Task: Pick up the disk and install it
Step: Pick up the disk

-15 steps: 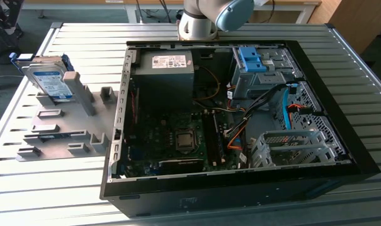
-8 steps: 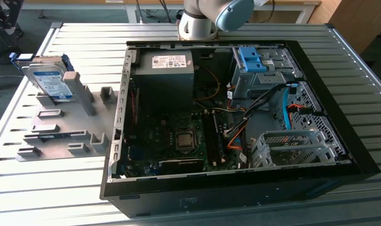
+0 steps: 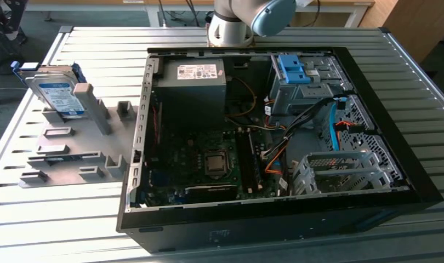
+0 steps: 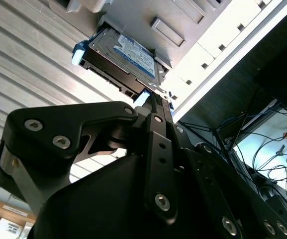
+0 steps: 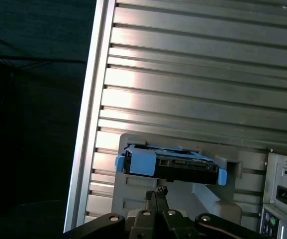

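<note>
Trouble is likeliest at the exterior view's left, where the flat silver hard drive with a white-and-blue label and bright blue plastic carrier frame, the disk (image 3: 55,92), stands tilted on edge in a slot of the pale grey moulded fixture plate (image 3: 68,159) on the slatted aluminium table (image 3: 53,219). In both wrist views the black linkage gripper (image 5: 156,191) points toward the disk (image 5: 175,164) but is apart from it. Its fingers are pressed together and pinch nothing. Closed like that they cannot straddle the drive. If they come down as they are, I judge they would knock its edge and tip it out of the slot. A grip on the blue frame alone could flex or slip, since it looks like thin plastic.

Further right lies the open black computer case (image 3: 266,233), with a large dark grey box bearing a small white label (image 3: 196,90) inside it. Loose orange, black and blue cables (image 3: 280,148) cross the middle and could snag a carried drive. At the right, an empty blue plastic bracket (image 3: 291,68) and a perforated silver metal drive cage (image 3: 339,172) sit close to the wiring, so a skewed entry might jam.
</note>
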